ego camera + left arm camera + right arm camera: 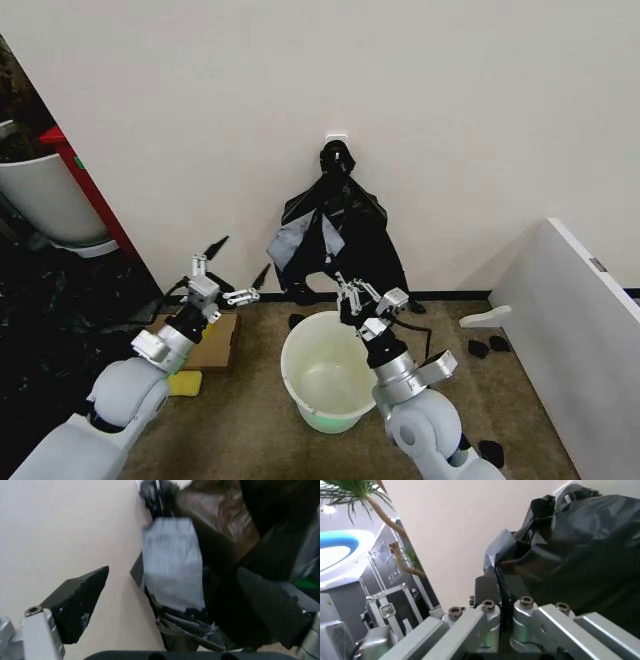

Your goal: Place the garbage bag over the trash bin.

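The garbage bag (340, 232) is thin, glossy black plastic, wrinkled, with a dull grey see-through flap (172, 564) between the left gripper's (238, 258) matt black, rough-faced fingers (80, 600). The right gripper (504, 609) is brushed metal. The bin (322, 400) is smooth white plastic.

Glossy black bag (335, 225) with a greyish patch (rim side), white bin (325, 372) tinted pale green at its base, cream wall (400, 90), brown carpet (250, 420), yellow sponge (184, 383)

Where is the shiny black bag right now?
In the head view, the thin glossy black plastic garbage bag hangs against the wall, centre, above the round white plastic trash bin, right of the left gripper, with its edge in the right gripper.
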{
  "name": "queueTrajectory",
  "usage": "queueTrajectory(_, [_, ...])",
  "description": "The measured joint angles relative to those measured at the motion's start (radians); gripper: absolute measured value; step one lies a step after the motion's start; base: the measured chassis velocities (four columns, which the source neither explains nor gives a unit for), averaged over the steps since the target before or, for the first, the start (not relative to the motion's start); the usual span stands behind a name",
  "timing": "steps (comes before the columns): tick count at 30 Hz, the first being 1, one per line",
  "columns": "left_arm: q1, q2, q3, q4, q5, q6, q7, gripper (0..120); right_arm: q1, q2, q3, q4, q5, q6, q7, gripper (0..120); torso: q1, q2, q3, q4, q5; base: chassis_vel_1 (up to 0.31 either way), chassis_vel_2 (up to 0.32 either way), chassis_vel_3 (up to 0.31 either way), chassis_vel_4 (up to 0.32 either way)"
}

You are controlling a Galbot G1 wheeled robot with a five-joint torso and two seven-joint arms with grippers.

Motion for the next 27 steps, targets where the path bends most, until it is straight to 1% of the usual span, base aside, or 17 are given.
queueTrajectory(2, [-0.042,-0.013,0.028,0.031,0.008,0.027,-0.022,100,-0.001,0.005,-0.001,-0.002,-0.007,-0.001,-0.008,0,0.0,0.0,0.0,-0.0001,0.0001,0.0,0.0,0.0,0.0])
queueTrajectory(3, [-0.042,-0.013,0.028,0.031,0.008,0.027,-0.022,100,-0.001,0.005,-0.001,-0.002,-0.007,-0.001,-0.008,0,0.0,0.0,0.0,-0.0001,0.0001,0.0,0.0,0.0,0.0])
queueTrajectory(5, [-0.074,-0.028,0.046,0.049,0.004,0.044,-0.035,97,-0.001,0.002,-0.001,-0.003,-0.011,-0.003,-0.014,0,0.0,0.0,0.0,0.0,0.0001,0.0,0.0,0.0,0.0])
queueTrajectory(6, [-0.085,-0.035,0.052,0.055,0.003,0.047,-0.036,94,-0.001,-0.001,0.0,-0.004,-0.012,-0.003,-0.014,0,0.0,0.0,0.0,-0.0001,0.0001,0.0,0.0,0.0,0.0])
queueTrajectory(7, [-0.085,-0.035,0.052,0.055,0.003,0.047,-0.036,94,-0.001,-0.001,0.0,-0.004,-0.012,-0.003,-0.014,0,0.0,0.0,0.0,-0.0001,0.0001,0.0,0.0,0.0,0.0])
queueTrajectory(10, [-0.099,-0.054,0.061,0.064,0.005,0.048,-0.033,81,0.005,-0.011,0.003,-0.007,-0.013,-0.004,-0.015,0,0.0,0.0,0.0,-0.0001,0.0002,0.0,0.0,0.0,0.0])
queueTrajectory(11, [-0.099,-0.054,0.061,0.064,0.005,0.048,-0.033,81,0.005,-0.011,0.003,-0.007,-0.013,-0.004,-0.015,0,0.0,0.0,0.0,-0.0001,0.0002,0.0,0.0,0.0,0.0])
queueTrajectory(14, [-0.096,-0.069,0.062,0.062,0.008,0.046,-0.03,67,0.01,-0.016,0.004,-0.01,-0.017,-0.005,-0.015,0,0.0,0.0,0.0,0.0,0.0002,0.0,0.0,0.0,0.0])
queueTrajectory(15, [-0.096,-0.069,0.062,0.062,0.008,0.046,-0.03,67,0.01,-0.016,0.004,-0.01,-0.017,-0.005,-0.015,0,0.0,0.0,0.0,0.0,0.0002,0.0,0.0,0.0,0.0])
queueTrajectory(18, [-0.095,-0.078,0.063,0.064,0.009,0.045,-0.029,53,0.013,-0.024,0.004,-0.012,-0.02,-0.005,-0.013,0,0.0,0.0,0.0,0.0,0.0003,0.0,0.0,0.0,0.0])
queueTrajectory(19, [-0.095,-0.078,0.063,0.064,0.009,0.045,-0.029,53,0.013,-0.024,0.004,-0.012,-0.02,-0.005,-0.013,0,0.0,0.0,0.0,0.0,0.0003,0.0,0.0,0.0,0.0])
queueTrajectory(22, [-0.088,-0.089,0.06,0.067,0.009,0.047,-0.032,36,0.014,-0.039,0.005,-0.005,-0.02,-0.005,-0.006,0,0.0,0.0,0.0,0.0,0.0003,0.0,0.0,0.0,0.0])
queueTrajectory(23, [-0.088,-0.089,0.06,0.067,0.009,0.047,-0.032,36,0.014,-0.039,0.005,-0.005,-0.02,-0.005,-0.006,0,0.0,0.0,0.0,0.0,0.0003,0.0,0.0,0.0,0.0])
queueTrajectory(25, [-0.08,-0.093,0.055,0.067,0.009,0.05,-0.034,27,0.012,-0.046,0.005,0.001,-0.019,-0.005,-0.001,0,0.0,0.0,0.0,0.0,0.0003,0.0,0.0,0.0,0.0])
queueTrajectory(27, [-0.072,-0.096,0.048,0.067,0.007,0.052,-0.036,20,0.006,-0.051,0.005,0.009,-0.019,-0.005,0.004,0,0.0,0.0,0.0,0.0,0.0003,0.0,0.0,0.0,0.0])
